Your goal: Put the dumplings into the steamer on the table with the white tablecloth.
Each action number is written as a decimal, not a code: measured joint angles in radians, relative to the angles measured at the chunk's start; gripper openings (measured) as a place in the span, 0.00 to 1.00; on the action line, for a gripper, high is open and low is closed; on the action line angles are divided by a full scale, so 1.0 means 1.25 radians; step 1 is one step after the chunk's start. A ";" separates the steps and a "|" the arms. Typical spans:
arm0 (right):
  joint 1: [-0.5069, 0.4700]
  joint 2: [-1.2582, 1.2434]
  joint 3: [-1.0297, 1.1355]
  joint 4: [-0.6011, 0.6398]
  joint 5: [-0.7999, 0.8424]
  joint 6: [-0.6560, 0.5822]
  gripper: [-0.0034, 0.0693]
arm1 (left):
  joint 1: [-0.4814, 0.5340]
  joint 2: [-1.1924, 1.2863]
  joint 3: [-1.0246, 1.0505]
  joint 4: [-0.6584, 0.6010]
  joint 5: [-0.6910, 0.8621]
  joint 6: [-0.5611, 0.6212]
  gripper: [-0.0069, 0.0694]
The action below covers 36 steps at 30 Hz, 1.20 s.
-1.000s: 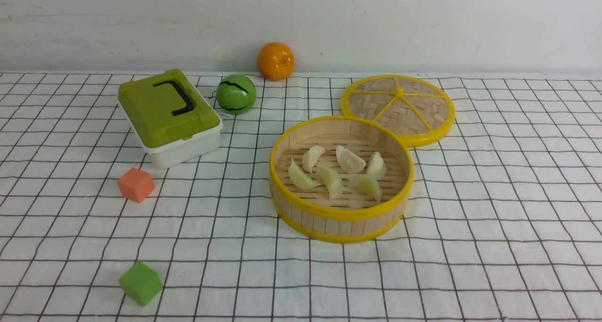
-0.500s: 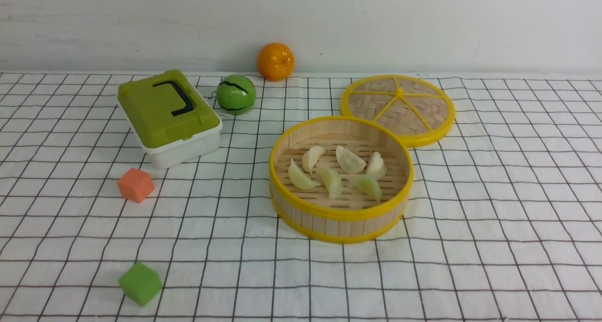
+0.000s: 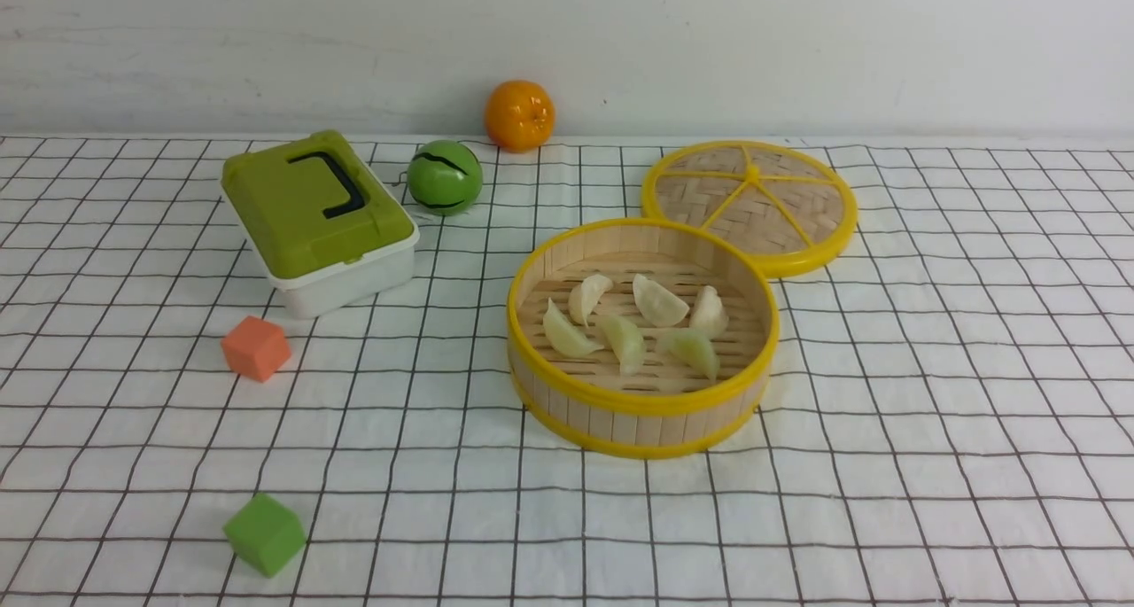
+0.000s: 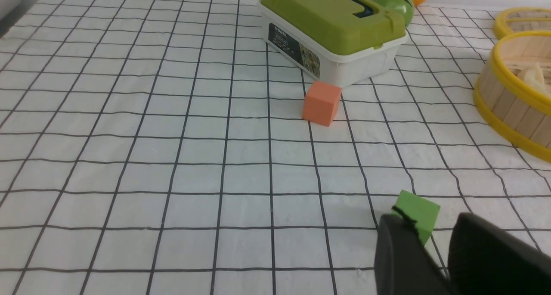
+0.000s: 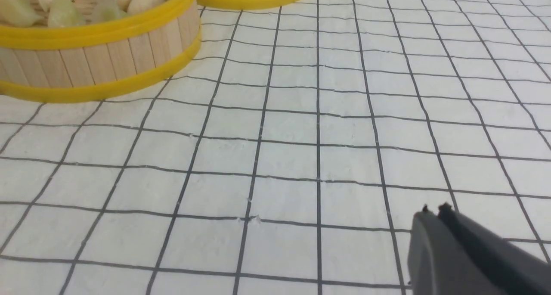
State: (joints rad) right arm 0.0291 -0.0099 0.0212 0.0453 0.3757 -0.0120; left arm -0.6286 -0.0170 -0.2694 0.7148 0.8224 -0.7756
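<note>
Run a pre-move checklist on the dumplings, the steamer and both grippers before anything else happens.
1. Six pale crescent dumplings inside the round yellow-rimmed bamboo steamer: ok.
2. No dumplings on the white grid tablecloth: ok.
3. Steamer standing upright: ok.
4. Flat woven yellow-rimmed lid off, lying behind the steamer: ok.
5. Left gripper parted with nothing between its fingers, green cube just beyond: ok.
6. Right gripper shut and empty: ok.

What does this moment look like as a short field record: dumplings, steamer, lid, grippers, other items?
dumplings: six, all inside the steamer
steamer: open, on the white tablecloth
lid: flat on the cloth behind the steamer
left gripper: jaws apart, empty, near the green cube
right gripper: shut, empty
other items: orange cube, green-lidded box
</note>
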 joint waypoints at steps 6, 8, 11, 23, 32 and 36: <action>0.000 0.000 -0.001 0.000 0.001 0.001 0.05 | 0.000 0.000 0.000 0.000 0.000 0.000 0.33; 0.000 0.000 -0.001 0.000 0.001 0.001 0.05 | 0.000 0.000 0.000 0.000 0.000 0.000 0.33; 0.000 0.000 -0.001 0.000 0.001 0.001 0.05 | 0.000 0.000 0.000 0.000 0.000 0.000 0.33; 0.000 0.000 -0.001 0.000 0.001 0.001 0.06 | 0.001 0.000 0.005 0.000 0.000 0.000 0.34; 0.000 0.000 -0.001 0.000 0.001 0.001 0.08 | 0.188 0.000 0.007 -0.112 -0.182 0.047 0.34; 0.000 0.000 -0.001 0.000 0.002 0.001 0.09 | 0.296 0.000 0.013 -0.299 -0.395 0.167 0.34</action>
State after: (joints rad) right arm 0.0291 -0.0099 0.0203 0.0450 0.3781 -0.0109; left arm -0.2584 -0.0170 -0.2535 0.3412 0.3288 -0.5665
